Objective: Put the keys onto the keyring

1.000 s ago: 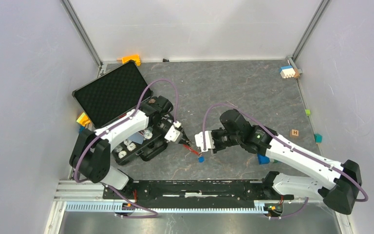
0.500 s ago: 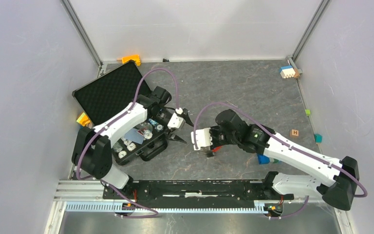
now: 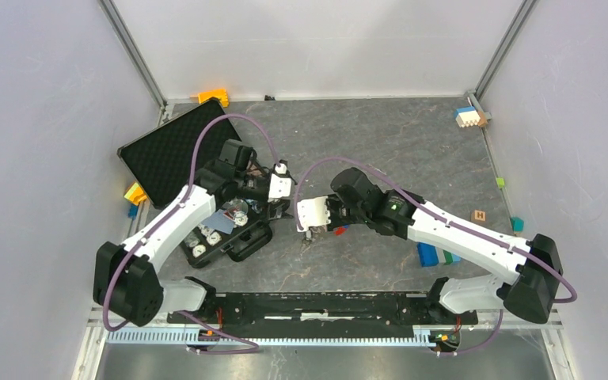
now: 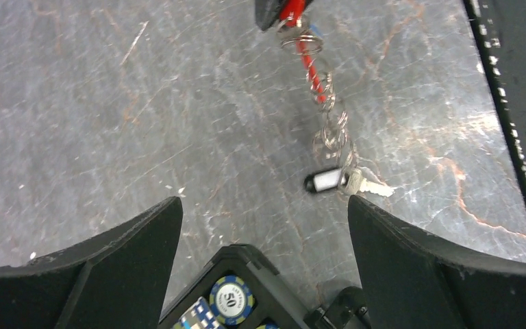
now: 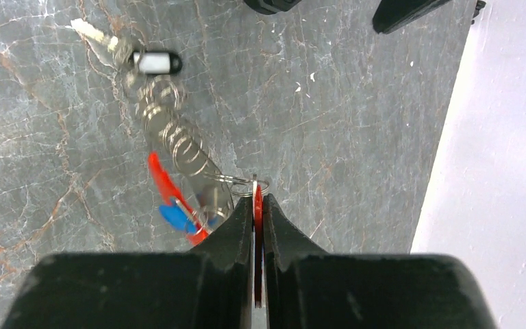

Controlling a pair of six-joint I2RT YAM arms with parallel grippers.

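Left pincer [image 4: 264, 204] spread wide, keyring [image 4: 317, 79] stretched over table [image 4: 109, 103]

Grey marbled table [image 3: 380, 134] (black case [image 3: 176, 150], blocks [image 3: 469, 117])

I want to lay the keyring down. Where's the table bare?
Bare: the table at far middle, between the case and the block stack. Crowded: beside the case, around the left pincer and the right pincer holding the keyring.
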